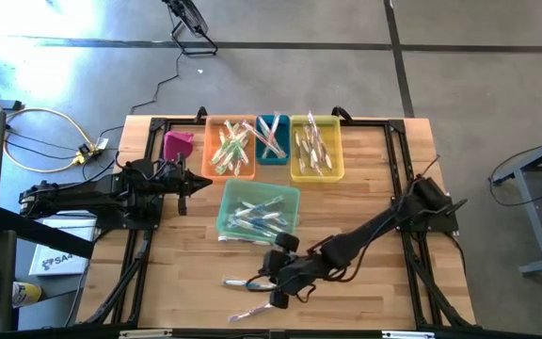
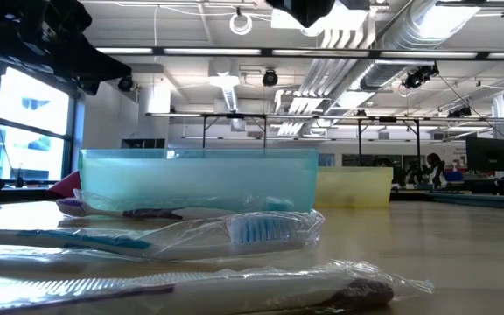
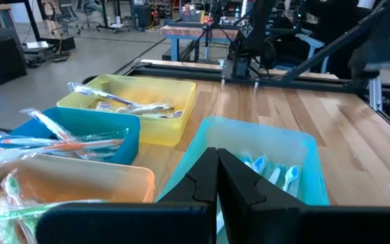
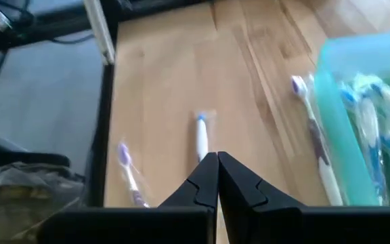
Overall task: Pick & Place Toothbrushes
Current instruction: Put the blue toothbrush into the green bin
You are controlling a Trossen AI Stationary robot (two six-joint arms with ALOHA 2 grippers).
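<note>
Toothbrushes lie in four bins and loose on the bench [image 1: 365, 188]. Left pincer [image 1: 205, 184], waiting at the bench's left side, has its fingers pressed together and holds nothing. Just behind it stands a small magenta cup [image 1: 178, 144]. Beyond its tip, left to right along the far edge, sit an orange bin [image 1: 211, 132] of green brushes, a narrow blue bin [image 1: 271, 156] and a yellow bin [image 1: 340, 141], the three touching side by side. Directly ahead of the left pincer's tip and to its right lies a teal bin [image 1: 224, 209] of blue-accented brushes [image 1: 257, 215], set apart from the row; in the left wrist view its near corner sits just past the closed fingers.

Right pincer [image 1: 277, 299], well above the near part of the bench, is likewise fully closed and empty. Ahead of its tip, seen from the right wrist, three loose brushes rest on the wood: a purple-headed one [image 4: 128, 173] nearest the bench frame, a blue-tipped one [image 4: 201, 134] in line with the fingers, and a third [image 4: 315, 141] beside the teal bin's wall. From table height, wrapped brushes [image 2: 234, 234] lie in front of the teal bin.
</note>
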